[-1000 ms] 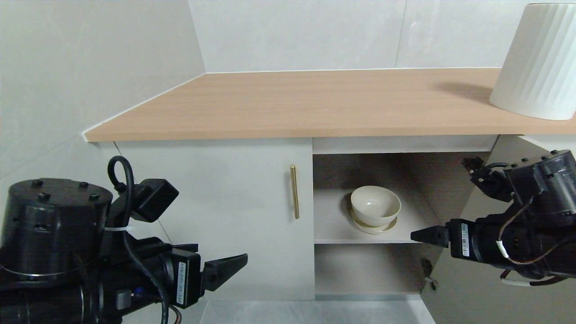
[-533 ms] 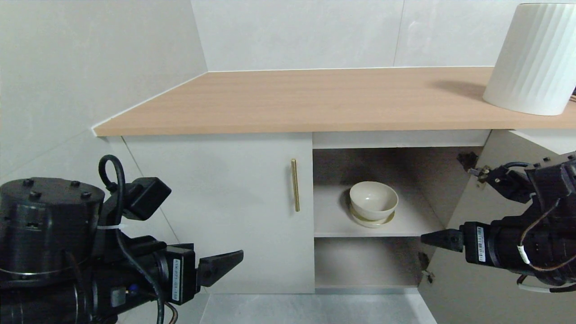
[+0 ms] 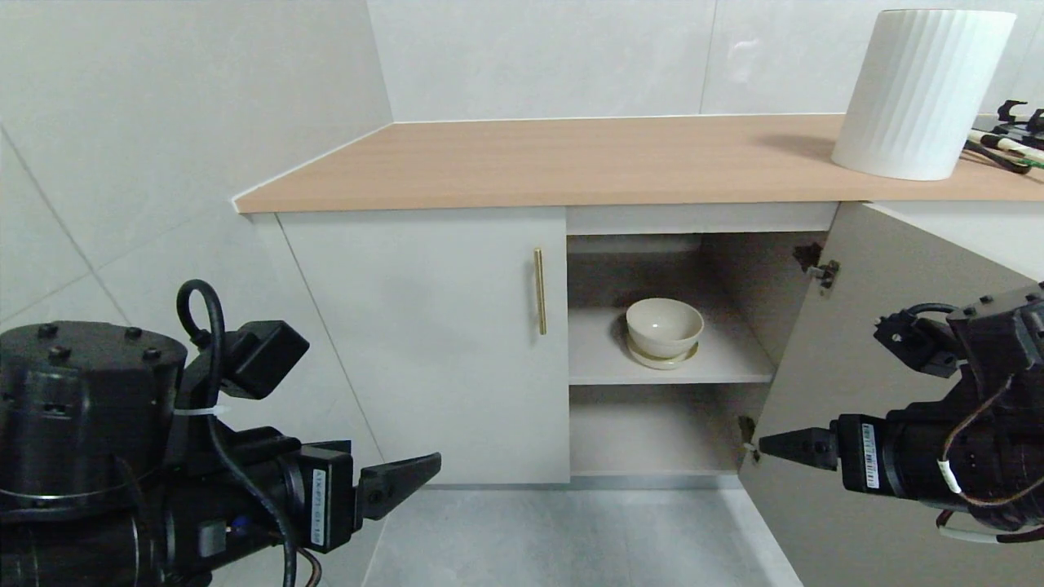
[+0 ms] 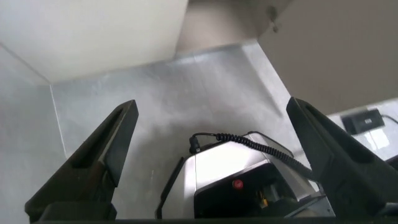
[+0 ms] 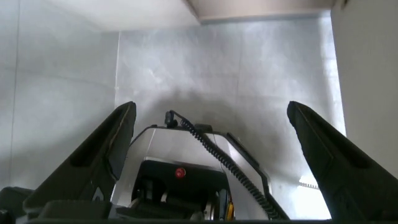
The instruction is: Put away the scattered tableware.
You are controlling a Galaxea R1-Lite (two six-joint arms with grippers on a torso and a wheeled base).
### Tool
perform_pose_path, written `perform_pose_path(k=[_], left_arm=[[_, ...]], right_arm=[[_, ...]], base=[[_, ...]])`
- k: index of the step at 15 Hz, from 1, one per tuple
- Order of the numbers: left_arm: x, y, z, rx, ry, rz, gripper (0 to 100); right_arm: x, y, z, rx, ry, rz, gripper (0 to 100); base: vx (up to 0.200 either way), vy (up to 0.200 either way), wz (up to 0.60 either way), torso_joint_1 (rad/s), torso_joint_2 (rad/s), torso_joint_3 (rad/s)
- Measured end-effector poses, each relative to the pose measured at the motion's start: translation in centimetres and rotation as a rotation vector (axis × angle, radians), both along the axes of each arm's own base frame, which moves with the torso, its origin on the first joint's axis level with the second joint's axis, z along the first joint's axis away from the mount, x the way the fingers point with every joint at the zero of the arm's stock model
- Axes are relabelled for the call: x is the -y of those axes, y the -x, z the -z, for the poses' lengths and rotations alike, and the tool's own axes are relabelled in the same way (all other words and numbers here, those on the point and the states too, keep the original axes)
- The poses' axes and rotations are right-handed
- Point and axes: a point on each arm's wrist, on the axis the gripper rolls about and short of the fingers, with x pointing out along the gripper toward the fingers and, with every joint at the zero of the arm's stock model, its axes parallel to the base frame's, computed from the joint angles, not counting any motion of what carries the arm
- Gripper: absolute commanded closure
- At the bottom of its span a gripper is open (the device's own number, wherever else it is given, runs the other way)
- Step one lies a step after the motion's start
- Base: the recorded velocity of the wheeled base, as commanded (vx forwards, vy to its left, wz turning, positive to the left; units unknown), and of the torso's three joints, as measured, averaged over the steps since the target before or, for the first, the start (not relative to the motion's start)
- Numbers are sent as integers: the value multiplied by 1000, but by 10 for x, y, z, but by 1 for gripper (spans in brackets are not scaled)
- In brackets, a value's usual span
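Two empty pincers: left gripper (image 4: 211,109) and right gripper (image 5: 211,109) gaped wide, presumably because the bowl (image 3: 664,326) sat shelved on its saucer (image 3: 662,361) inside the cabinet (image 3: 734,277).

Wooden tabletop (image 3: 571,159) against a pale tiled wall (image 3: 530,57).
A white ribbed cylinder (image 3: 922,90) stands at its right end, small dark items (image 3: 1007,139) just beside it.

shelf (image 3: 734,368): plate (image 3: 662,362), bowl (image 3: 665,326) atop; countertop (image 3: 530,163): white ribbed cylinder (image 3: 922,90)
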Motion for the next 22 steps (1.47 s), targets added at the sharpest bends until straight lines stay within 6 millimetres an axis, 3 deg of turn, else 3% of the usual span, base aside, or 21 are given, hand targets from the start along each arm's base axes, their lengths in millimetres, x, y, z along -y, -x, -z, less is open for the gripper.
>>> perform_pose_path(k=[5,17,22], left_arm=[[0,0,0,0,-1,1,0],[0,-1,-1,5,-1,-4,0],[-1,-1,-1,6,-2,-10,0]], right_arm=[[0,0,2,-5,7,-15,0],[12,21,-8,8,-3,-17,0],[23,38,-8,-42,115,-82,0]], base=[[-200,0,0,2,-1,2],[0,0,0,0,0,0],[0,-200,0,5,4,1]])
